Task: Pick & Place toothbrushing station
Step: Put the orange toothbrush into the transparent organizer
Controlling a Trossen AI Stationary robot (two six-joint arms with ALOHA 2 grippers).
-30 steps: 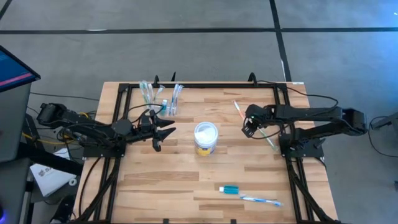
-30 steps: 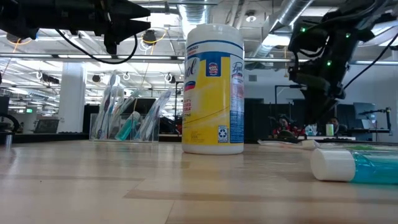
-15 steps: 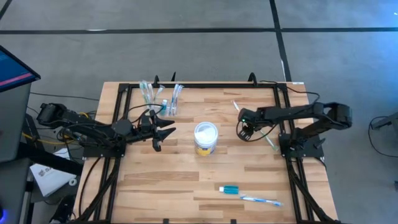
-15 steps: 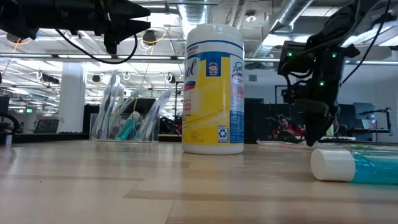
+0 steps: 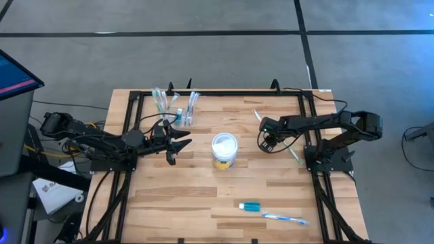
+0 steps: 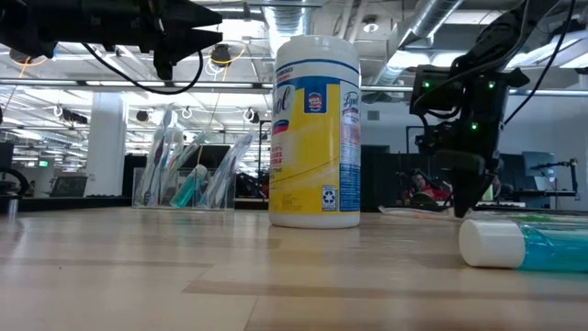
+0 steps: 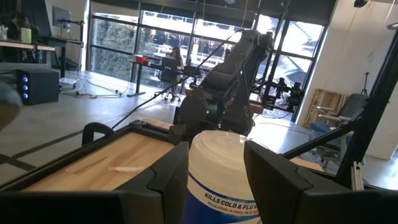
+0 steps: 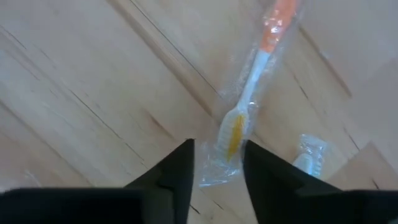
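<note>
Trouble is likely at the right gripper (image 8: pixel 214 163); its fingers are seen part-open, nothing held, lowered over the orange-handled toothbrush in clear wrapping (image 8: pixel 249 106), and the slippery wrapper could be pinched while the brush slides free; the left gripper (image 5: pixel 178 144) is parked part-open and empty beside the white-lidded yellow wipes tub (image 5: pixel 224 150); the see-through plastic toothbrushing station (image 5: pixel 176 107) is left standing near the table's far edge, well apart

An open-plan robotics lab or workshop: exposed ceiling ducts (image 6: pixel 413 28), tall glass walls (image 7: pixel 137 46), desks with seated people (image 7: pixel 171 62), and a wooden bench (image 5: pixel 203 196).
</note>
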